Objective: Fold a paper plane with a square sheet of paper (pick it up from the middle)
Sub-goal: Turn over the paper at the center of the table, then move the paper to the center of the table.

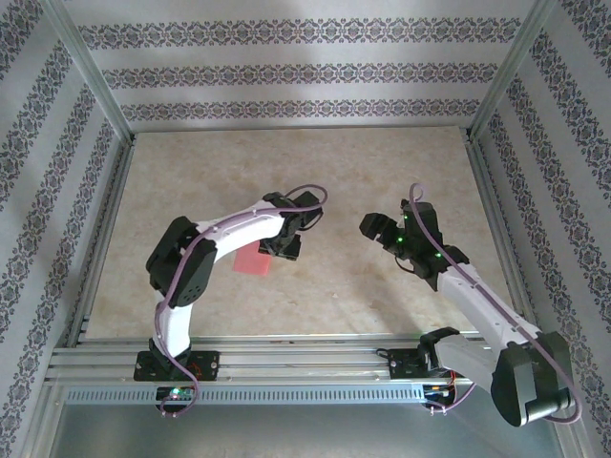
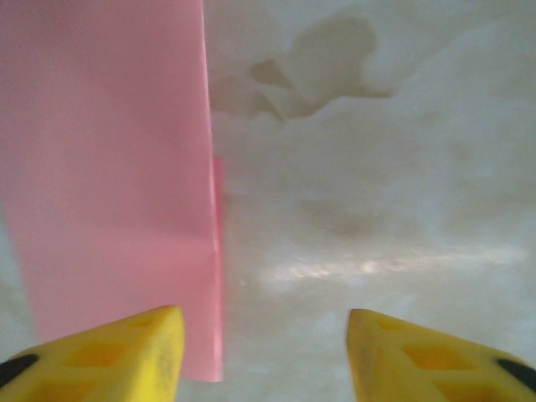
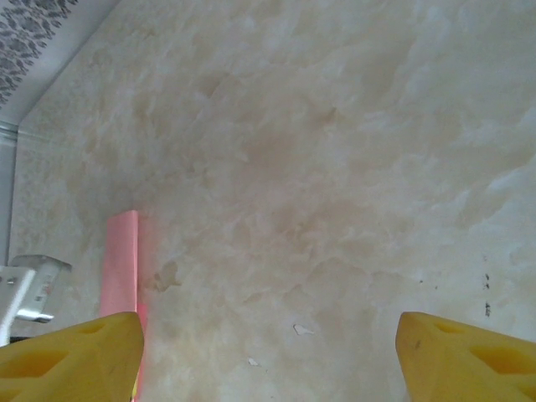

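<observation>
The left tool (image 2: 264,322) stands open low over the surface (image 2: 394,209), one finger above the pink sheet of paper (image 2: 109,167), which lies flat. The right tool (image 3: 268,322), farther off, is open too. I think the edge needs a slow, low approach, so the thin paper does not slide.

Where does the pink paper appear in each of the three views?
Top external: the pink paper lies left of centre, beside the left arm.
Left wrist: the pink paper covers the left part of the picture.
Right wrist: the pink paper is a narrow strip at lower left.
Shared landmark: the beige marbled table, under the paper in every view.
</observation>
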`<move>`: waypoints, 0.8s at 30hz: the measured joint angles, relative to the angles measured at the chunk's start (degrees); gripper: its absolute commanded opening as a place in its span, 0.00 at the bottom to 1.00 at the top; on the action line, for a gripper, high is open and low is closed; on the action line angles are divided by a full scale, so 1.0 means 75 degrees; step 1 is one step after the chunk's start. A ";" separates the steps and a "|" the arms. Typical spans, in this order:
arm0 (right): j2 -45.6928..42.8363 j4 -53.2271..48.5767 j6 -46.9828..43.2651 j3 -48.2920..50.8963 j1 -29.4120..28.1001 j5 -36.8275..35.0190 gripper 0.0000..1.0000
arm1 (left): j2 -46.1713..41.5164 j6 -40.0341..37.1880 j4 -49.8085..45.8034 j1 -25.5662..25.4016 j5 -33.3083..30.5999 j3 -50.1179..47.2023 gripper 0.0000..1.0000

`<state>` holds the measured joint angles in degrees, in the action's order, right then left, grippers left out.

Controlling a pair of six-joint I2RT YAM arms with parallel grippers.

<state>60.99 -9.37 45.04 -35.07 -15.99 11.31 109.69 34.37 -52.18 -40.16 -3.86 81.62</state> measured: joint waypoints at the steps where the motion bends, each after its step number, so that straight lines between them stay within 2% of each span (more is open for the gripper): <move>1: 0.0128 0.0017 -0.0003 0.0000 -0.0058 0.0041 0.76 | -0.0277 0.0032 0.0262 0.0128 0.0297 -0.0289 0.64; 4: 0.0743 0.0017 -0.0006 -0.0146 -0.0525 0.0070 0.72 | -0.1492 0.0160 0.1116 0.0781 0.1169 -0.1300 0.72; 6: 0.1402 0.0026 -0.0009 -0.0501 -0.1163 0.0099 0.68 | -0.2410 0.0338 0.1722 0.1376 0.1539 -0.1990 0.80; 8: 0.2055 0.0070 -0.0003 -0.0968 -0.1784 0.0117 0.64 | -0.3162 0.0504 0.2189 0.1935 0.1731 -0.2655 0.95; 9: 0.2445 0.0143 0.0015 -0.1256 -0.2127 0.0146 0.63 | -0.3506 0.0615 0.2378 0.2212 0.1772 -0.2999 1.00; 16: 0.5062 0.0664 0.0315 -0.3375 -0.3777 0.0484 0.53 | -0.5531 0.0950 0.2757 0.3678 0.1527 -0.5129 1.00; 20: 0.6292 0.0764 0.0498 -0.4436 -0.4264 0.0729 0.49 | -0.6207 0.1043 0.2774 0.4363 0.1524 -0.5575 1.00; 24: 0.7294 0.0804 0.0711 -0.5246 -0.4447 0.0944 0.48 | -0.6446 0.1110 0.2836 0.4654 0.1699 -0.5794 1.00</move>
<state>115.70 -3.33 50.37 -74.41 -49.34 18.39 61.34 42.70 -30.92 -5.26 8.88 38.17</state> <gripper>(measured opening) 0.481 0.994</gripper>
